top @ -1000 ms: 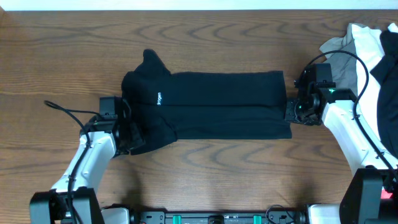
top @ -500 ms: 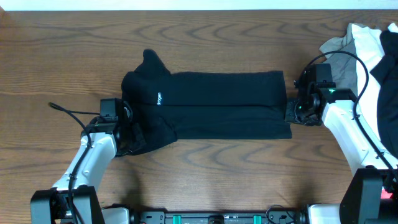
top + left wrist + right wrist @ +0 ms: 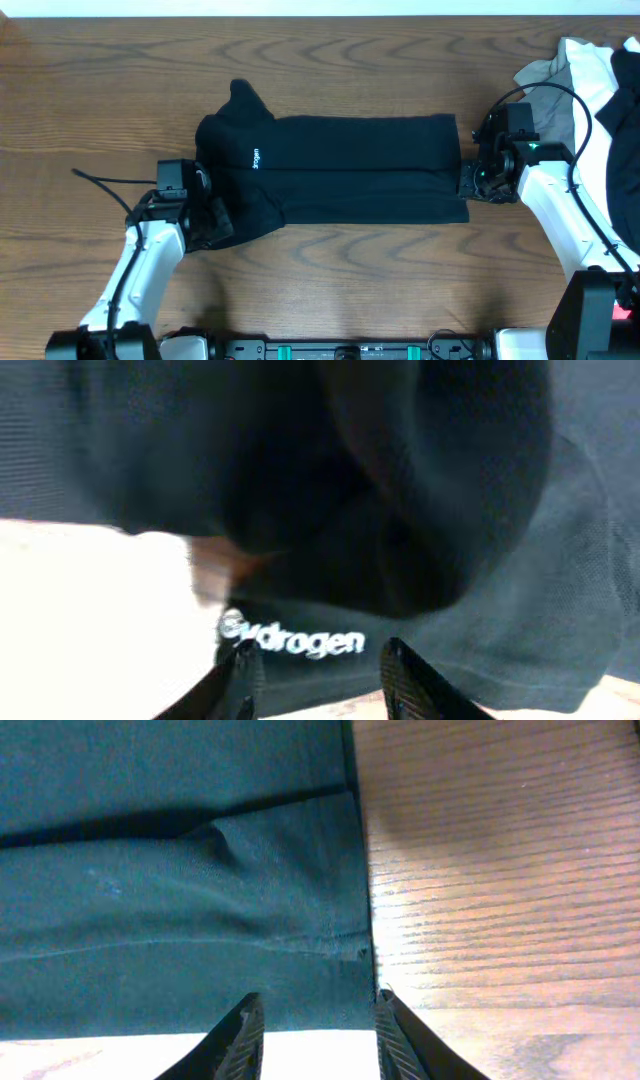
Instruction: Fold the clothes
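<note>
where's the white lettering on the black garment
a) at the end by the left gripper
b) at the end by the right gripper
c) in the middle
a: in the overhead view the white lettering sits on the black garment close to the left gripper, far from the right gripper.

Black garment [image 3: 350, 170], white lettering [image 3: 255, 157]

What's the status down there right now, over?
Left gripper open at the black garment's lettered end. Right gripper open, straddling the opposite hem. Garment bunched up at its left end, folded into a long strip. Nothing blocking; clothes pile sits beside the right arm.
</note>
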Robot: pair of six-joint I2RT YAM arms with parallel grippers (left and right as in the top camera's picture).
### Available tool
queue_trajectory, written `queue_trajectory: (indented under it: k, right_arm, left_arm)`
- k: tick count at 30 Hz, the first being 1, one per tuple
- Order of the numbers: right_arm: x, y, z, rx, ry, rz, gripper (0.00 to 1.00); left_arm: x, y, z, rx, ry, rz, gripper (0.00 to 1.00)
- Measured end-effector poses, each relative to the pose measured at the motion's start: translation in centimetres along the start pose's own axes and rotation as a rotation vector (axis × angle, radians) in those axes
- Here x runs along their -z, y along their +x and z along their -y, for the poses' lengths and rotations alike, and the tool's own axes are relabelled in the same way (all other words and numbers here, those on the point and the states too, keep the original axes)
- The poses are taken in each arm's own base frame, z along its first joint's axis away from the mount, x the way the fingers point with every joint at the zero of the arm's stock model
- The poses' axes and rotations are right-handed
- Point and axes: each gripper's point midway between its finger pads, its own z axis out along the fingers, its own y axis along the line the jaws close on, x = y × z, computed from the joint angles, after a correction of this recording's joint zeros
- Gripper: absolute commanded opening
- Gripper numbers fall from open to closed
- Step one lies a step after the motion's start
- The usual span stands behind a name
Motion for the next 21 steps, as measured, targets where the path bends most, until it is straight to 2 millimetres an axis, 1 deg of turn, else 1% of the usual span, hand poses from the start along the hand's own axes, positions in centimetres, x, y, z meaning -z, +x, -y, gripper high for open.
queue_trajectory:
  k: [5,8,13,14,16,21]
  right_arm:
    - [0.0,0.0,0.0,0.0,0.0,0.0,0.35]
    - [0.0,0.0,0.0,0.0,0.0,0.0,0.35]
    - [0.0,0.0,0.0,0.0,0.0,0.0,0.36]
    - [0.0,0.0,0.0,0.0,0.0,0.0,0.36]
    - [0.0,0.0,0.0,0.0,0.0,0.0,0.36]
    - [0.0,0.1,0.0,0.0,0.002,-0.006,0.36]
  left_arm:
    - [0.1,0.6,-0.9,0.005,-0.048,-0.021,0.43]
    - [-0.2,0.9,-1.2,0.01,-0.062,-0.038,0.43]
    - [-1.7,2.1,-1.9,0.036,-0.086,-0.092,0.42]
    - [-2.0,2.4,-2.1,0.041,-0.092,-0.104,0.35]
    - [-2.2,2.4,-2.0,0.05,-0.088,-0.106,0.06]
    - [-2.3,2.3,-1.2,0.046,-0.044,-0.11,0.06]
